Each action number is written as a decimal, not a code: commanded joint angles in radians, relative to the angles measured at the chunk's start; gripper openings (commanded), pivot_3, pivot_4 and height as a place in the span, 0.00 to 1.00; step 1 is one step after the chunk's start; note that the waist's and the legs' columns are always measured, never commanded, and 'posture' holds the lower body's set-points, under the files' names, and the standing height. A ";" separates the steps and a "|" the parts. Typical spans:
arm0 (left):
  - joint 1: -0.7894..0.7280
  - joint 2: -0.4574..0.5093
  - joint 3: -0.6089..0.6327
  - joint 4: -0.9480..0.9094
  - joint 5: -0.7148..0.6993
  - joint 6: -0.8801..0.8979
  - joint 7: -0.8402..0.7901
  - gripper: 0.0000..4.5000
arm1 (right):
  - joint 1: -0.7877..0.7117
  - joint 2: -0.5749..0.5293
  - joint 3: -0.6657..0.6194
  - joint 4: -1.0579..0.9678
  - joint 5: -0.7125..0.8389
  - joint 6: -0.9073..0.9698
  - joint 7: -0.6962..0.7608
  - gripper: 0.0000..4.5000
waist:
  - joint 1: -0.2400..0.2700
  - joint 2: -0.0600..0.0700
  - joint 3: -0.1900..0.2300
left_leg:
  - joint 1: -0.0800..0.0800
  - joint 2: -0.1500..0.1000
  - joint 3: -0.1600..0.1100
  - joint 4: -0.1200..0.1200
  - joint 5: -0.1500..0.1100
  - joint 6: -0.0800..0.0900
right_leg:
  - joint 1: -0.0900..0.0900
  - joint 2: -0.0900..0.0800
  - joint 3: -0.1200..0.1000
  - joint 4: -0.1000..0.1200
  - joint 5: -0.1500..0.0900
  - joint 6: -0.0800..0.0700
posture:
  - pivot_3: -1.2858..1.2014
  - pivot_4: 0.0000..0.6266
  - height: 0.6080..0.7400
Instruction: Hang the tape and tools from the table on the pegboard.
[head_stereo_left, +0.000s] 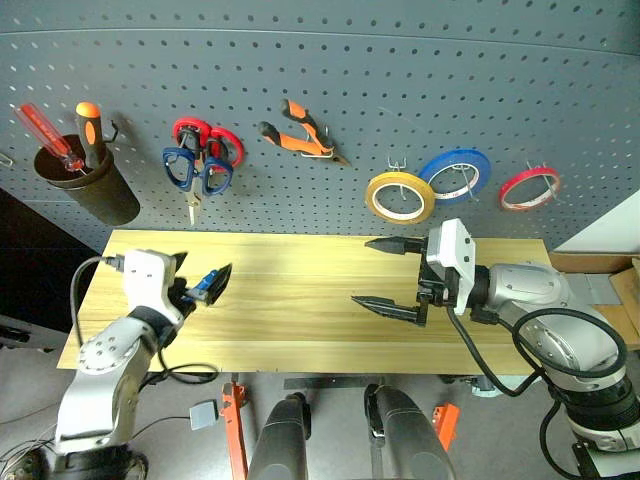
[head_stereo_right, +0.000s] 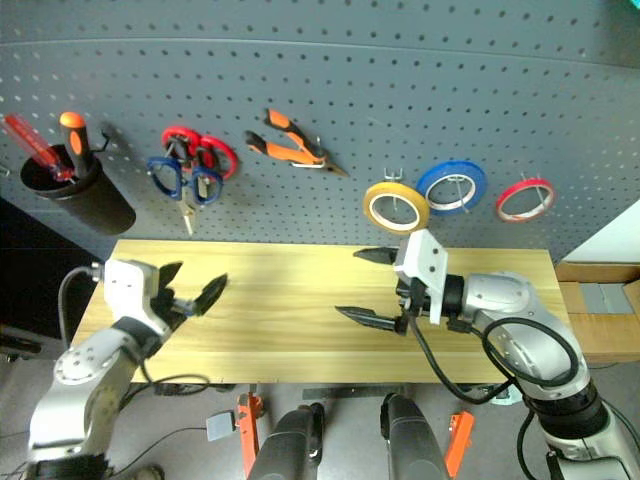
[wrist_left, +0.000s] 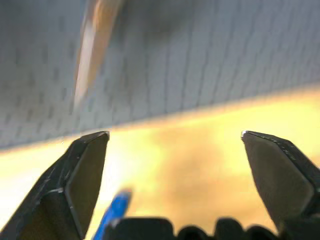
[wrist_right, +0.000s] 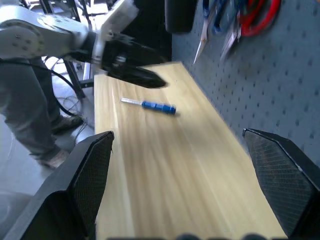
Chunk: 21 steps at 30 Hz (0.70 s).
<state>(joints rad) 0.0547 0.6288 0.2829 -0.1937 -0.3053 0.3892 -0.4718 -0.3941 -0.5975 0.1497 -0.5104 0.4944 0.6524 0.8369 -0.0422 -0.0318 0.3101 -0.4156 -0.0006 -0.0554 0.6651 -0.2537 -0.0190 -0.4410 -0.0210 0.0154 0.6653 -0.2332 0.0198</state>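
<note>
The small blue-handled screwdriver (wrist_right: 157, 107) lies flat on the light wooden table (head_stereo_left: 300, 310) near its left end. My left gripper (head_stereo_left: 198, 277) hangs open just over it, and the blue handle (head_stereo_left: 206, 285) shows between the fingers without being gripped. Above the table's right half my right gripper (head_stereo_left: 364, 272) stands wide open and empty, pointing left. On the grey pegboard (head_stereo_left: 400, 80) hang the yellow tape (head_stereo_left: 371, 196), the blue-handled scissors (head_stereo_left: 188, 170) and the orange-and-black pliers (head_stereo_left: 305, 136).
A black cup (head_stereo_left: 85, 185) on the pegboard's left holds a red and an orange screwdriver. Red-handled scissors (head_stereo_left: 215, 135) hang behind the blue ones. A blue roll (head_stereo_left: 455, 175) and a thin red roll (head_stereo_left: 530, 188) hang to the right of the yellow tape.
</note>
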 joint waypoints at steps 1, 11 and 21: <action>0.000 0.134 -0.011 0.023 0.061 0.126 -0.044 1.00 | -0.022 -0.004 0.005 -0.051 0.074 0.201 -0.062 1.00 | 0.001 0.000 0.000 | 0.000 0.000 0.000 0.000 0.000 0.000 | 0.000 0.000 0.000 0.000 0.000 0.000 | 0.50 0.49 1.00; -0.304 0.207 -0.172 0.306 0.117 0.216 -0.154 1.00 | -0.131 0.122 0.015 -0.068 0.171 0.470 -0.232 1.00 | 0.010 0.000 0.000 | 0.000 -0.001 0.002 -0.001 0.003 0.003 | -0.001 0.000 -0.002 -0.001 0.001 0.000 | 0.50 0.51 1.00; -0.491 0.153 -0.296 0.566 0.205 0.177 -0.188 1.00 | -0.139 0.126 0.017 -0.082 0.175 0.490 -0.267 1.00 | 0.002 0.000 0.000 | -0.002 -0.001 0.002 -0.002 0.003 0.003 | -0.002 -0.001 -0.001 -0.001 0.001 0.000 | 0.49 0.53 1.00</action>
<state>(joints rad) -0.4144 0.7797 -0.0069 0.3379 -0.1249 0.5902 -0.6537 -0.5239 -0.4719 0.1796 -0.5478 0.6510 1.1443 0.5767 -0.0403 -0.0315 0.3106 -0.4173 -0.0020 -0.0539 0.6629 -0.2508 -0.0159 -0.4433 -0.0220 0.0144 0.6648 -0.2320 0.0194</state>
